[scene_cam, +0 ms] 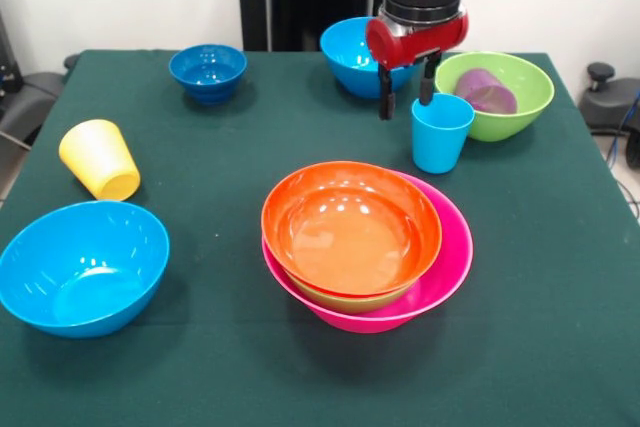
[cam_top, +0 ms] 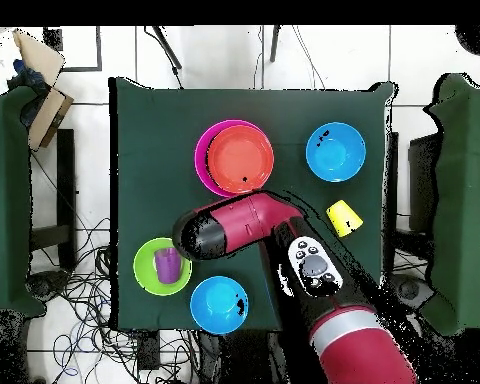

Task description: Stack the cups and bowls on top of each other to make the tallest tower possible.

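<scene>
The orange bowl [scene_cam: 350, 227] sits nested in a yellow bowl [scene_cam: 350, 300], which sits in the large pink bowl [scene_cam: 445, 257] at the table's middle. The light blue cup [scene_cam: 440, 134] stands upright on the cloth, apart from that stack. My gripper [scene_cam: 406, 90] hangs open and empty just above and behind the cup's left rim. The purple cup [scene_cam: 485, 90] lies in the lime-green bowl [scene_cam: 515, 107]. The yellow cup [scene_cam: 100, 159] lies tilted at the left. In the overhead view the arm's head [cam_top: 199, 235] hides the gripper and the light blue cup.
One sky-blue bowl [scene_cam: 352, 57] stands behind the gripper and another [scene_cam: 80, 267] at the front left. The small dark-blue bowl [scene_cam: 208, 72] is at the back left. The overhead view shows the pink bowl [cam_top: 206, 150], the orange bowl [cam_top: 240, 158] and the yellow cup [cam_top: 343, 218].
</scene>
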